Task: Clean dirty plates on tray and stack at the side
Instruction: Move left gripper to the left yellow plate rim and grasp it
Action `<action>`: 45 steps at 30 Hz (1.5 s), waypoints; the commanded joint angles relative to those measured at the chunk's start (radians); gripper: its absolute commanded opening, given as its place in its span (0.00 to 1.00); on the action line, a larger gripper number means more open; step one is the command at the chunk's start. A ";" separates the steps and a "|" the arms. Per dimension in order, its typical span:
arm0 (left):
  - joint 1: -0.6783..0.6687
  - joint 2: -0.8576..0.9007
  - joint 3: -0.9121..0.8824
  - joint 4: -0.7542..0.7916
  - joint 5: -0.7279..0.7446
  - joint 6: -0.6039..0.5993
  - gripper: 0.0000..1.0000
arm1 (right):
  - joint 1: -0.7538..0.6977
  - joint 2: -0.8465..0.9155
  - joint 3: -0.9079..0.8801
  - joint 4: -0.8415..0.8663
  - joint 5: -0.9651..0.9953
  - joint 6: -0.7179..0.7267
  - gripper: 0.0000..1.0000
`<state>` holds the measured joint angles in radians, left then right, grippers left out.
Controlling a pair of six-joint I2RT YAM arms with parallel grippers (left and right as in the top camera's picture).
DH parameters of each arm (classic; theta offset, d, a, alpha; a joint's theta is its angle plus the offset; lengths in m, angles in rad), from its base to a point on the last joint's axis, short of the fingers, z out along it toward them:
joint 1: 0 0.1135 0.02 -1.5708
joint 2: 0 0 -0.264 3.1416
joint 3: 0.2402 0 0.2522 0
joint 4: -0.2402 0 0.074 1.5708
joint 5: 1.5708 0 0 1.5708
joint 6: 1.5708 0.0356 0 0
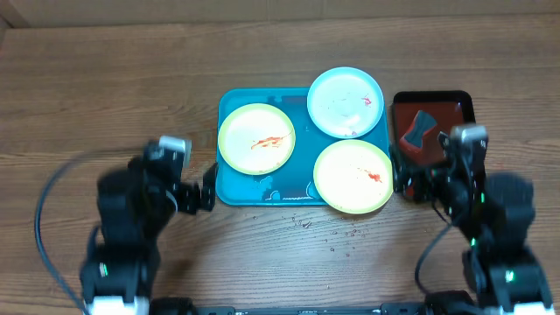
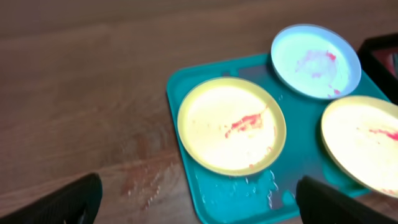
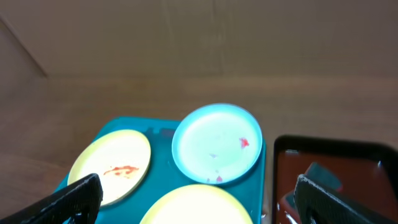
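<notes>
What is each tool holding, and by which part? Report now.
Nothing is held. The left tool and right tool both stand open and empty; the plates lie on the tray, ungripped.

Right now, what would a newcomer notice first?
Red sauce smears mark three plates on the turquoise tray mid-table: the left yellow-green plate, the right yellow-green plate and the blue-white plate behind. To its right sits a dark red tray holding a dark sponge-like piece. The left end effector and right end effector flank the tray, both open and empty.
</notes>
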<state>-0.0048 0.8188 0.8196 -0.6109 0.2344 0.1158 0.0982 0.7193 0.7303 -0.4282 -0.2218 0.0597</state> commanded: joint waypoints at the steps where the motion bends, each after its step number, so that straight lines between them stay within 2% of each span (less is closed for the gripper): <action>1: 0.003 0.215 0.267 -0.166 0.033 0.019 1.00 | -0.037 0.165 0.206 -0.131 -0.054 0.031 1.00; 4: 0.003 0.393 0.473 -0.346 0.063 0.018 1.00 | -0.104 0.295 0.344 -0.245 -0.175 0.030 1.00; 7: 0.003 0.525 0.599 -0.428 0.165 0.018 1.00 | -0.187 0.414 0.455 -0.332 -0.336 0.030 1.00; 11: 0.003 0.637 0.628 -0.440 0.261 -0.047 1.00 | -0.269 0.529 0.512 -0.381 -0.503 0.031 1.00; 17: 0.003 0.755 0.628 -0.430 0.292 -0.153 1.00 | -0.296 0.616 0.512 -0.398 -0.505 0.030 1.00; 18: 0.003 0.779 0.628 -0.422 0.287 -0.173 0.94 | -0.296 0.625 0.512 -0.402 -0.504 0.030 1.00; 19: 0.003 0.800 0.628 -0.413 0.278 -0.184 0.81 | -0.296 0.632 0.512 -0.406 -0.499 0.030 1.00; 22: -0.007 0.880 0.627 -0.391 0.231 -0.305 0.71 | -0.296 0.646 0.512 -0.410 -0.467 0.030 0.99; 24: -0.023 0.932 0.627 -0.381 0.174 -0.396 0.63 | -0.296 0.648 0.512 -0.412 -0.451 0.030 0.95; 26: -0.047 0.986 0.627 -0.380 0.077 -0.472 0.45 | -0.296 0.648 0.512 -0.413 -0.449 0.030 0.92; 27: -0.059 1.007 0.627 -0.383 0.024 -0.513 0.41 | -0.296 0.648 0.512 -0.413 -0.449 0.030 0.91; 30: -0.109 1.086 0.627 -0.381 -0.141 -0.658 0.42 | -0.296 0.648 0.512 -0.420 -0.449 0.030 0.91; 36: -0.163 1.125 0.627 -0.368 -0.330 -0.777 0.35 | -0.296 0.648 0.512 -0.428 -0.448 0.030 0.91; 42: -0.185 1.184 0.621 -0.348 -0.334 -0.802 0.34 | -0.296 0.648 0.511 -0.443 -0.417 0.030 0.91; 45: -0.187 1.216 0.621 -0.332 -0.303 -0.801 0.29 | -0.296 0.648 0.511 -0.447 -0.409 0.030 0.91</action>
<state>-0.1833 1.9850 1.4319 -0.9524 -0.0582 -0.6487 -0.1955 1.3663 1.2175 -0.8749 -0.6521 0.0910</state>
